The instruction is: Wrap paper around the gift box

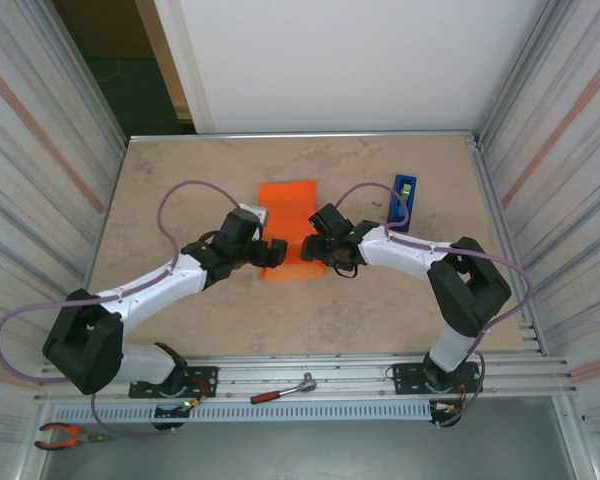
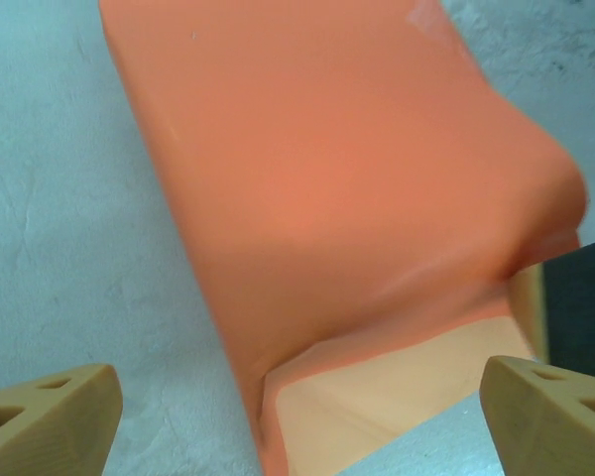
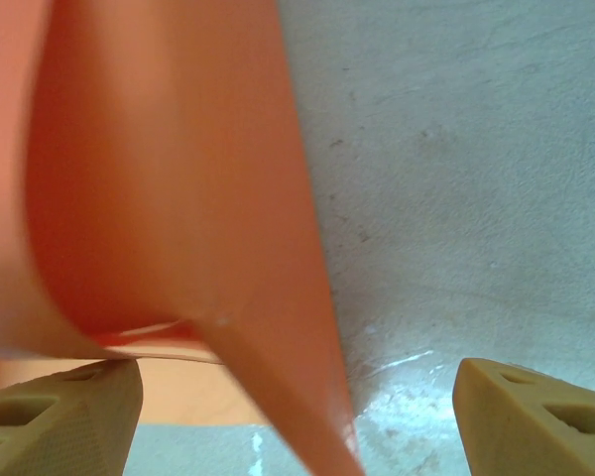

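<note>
Left tool (image 1: 273, 252) and right tool (image 1: 315, 243) stand open flanking the thin bright orange paper sheet (image 1: 288, 205); advise gripping edges evenly, folds taut.

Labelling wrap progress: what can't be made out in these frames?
Gift box: top view, under the paper; the pale strip below the fold in the left wrist view may be it, cannot tell.
Paper's near edge: top view, behind left gripper and right gripper.
Paper's spread: right wrist view, cut off by left and top edges, blurred.
</note>
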{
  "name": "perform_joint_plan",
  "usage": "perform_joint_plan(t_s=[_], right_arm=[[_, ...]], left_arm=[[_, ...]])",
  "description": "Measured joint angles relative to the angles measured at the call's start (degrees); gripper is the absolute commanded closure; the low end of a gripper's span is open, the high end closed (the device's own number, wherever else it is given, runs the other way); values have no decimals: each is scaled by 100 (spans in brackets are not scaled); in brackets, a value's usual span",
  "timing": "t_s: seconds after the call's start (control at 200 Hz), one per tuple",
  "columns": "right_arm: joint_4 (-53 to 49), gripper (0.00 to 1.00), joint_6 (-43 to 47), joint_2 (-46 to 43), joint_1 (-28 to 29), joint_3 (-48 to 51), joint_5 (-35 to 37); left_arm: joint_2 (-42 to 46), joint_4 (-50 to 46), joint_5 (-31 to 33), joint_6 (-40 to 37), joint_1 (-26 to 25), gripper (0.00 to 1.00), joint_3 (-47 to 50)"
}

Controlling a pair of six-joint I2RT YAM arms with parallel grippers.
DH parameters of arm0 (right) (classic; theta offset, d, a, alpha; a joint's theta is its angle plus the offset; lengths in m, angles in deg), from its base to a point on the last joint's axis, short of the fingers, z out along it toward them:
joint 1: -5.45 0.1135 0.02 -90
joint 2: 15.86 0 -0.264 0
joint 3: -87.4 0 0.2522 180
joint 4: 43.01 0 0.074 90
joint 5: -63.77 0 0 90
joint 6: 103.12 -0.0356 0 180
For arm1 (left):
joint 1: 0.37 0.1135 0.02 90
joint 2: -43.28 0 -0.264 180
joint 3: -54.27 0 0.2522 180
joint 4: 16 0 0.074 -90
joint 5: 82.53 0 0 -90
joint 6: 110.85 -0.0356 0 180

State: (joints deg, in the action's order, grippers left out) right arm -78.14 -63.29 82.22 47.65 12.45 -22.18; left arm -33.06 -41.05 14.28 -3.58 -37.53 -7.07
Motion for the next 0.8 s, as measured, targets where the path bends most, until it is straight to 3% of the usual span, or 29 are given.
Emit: perform_joint_plan(t_s=[0.411, 0.802], right_arm=[[173, 20, 90, 221, -341, 13, -107], [184, 20, 136, 282, -435, 13, -153]], left_arm=[[-332, -822, -37, -1241, 0, 1, -1067], [-850, -595, -90, -2872, -81, 1, -1121]])
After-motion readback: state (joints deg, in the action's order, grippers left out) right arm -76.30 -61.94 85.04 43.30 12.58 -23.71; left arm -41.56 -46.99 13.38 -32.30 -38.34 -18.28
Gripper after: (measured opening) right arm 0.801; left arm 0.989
